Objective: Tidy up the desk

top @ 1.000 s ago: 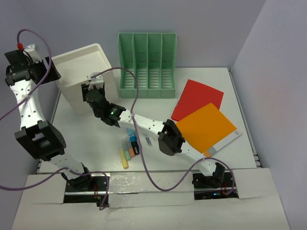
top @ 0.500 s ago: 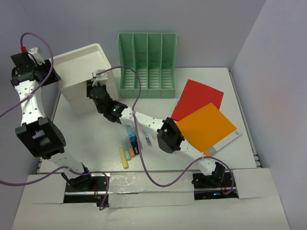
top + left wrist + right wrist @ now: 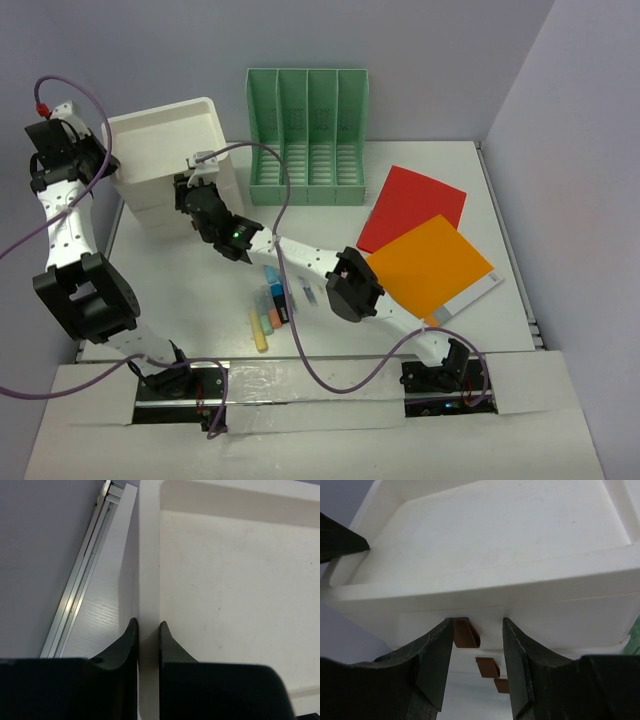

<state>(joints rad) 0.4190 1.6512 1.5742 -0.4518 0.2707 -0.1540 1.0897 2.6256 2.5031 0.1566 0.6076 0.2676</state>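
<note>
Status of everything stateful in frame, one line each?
white plastic three-drawer box: drawers look shut
left hand: shut on the box's tray rim
right hand: open, straddling top brown drawer handle
green slotted file holder: upright, slots look empty
orange paper sheet: flat, overlapping red sheet

Top view overlooked the desk (image 3: 190, 280) from behind; both wrist views hugged the drawer box (image 3: 165, 150) all 3 shared

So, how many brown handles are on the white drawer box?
3, on the white drawer box, in the right wrist view: the top handle between the open jaws of the right gripper, the middle handle below, the bottom handle lowest. Others may be hidden.
</note>
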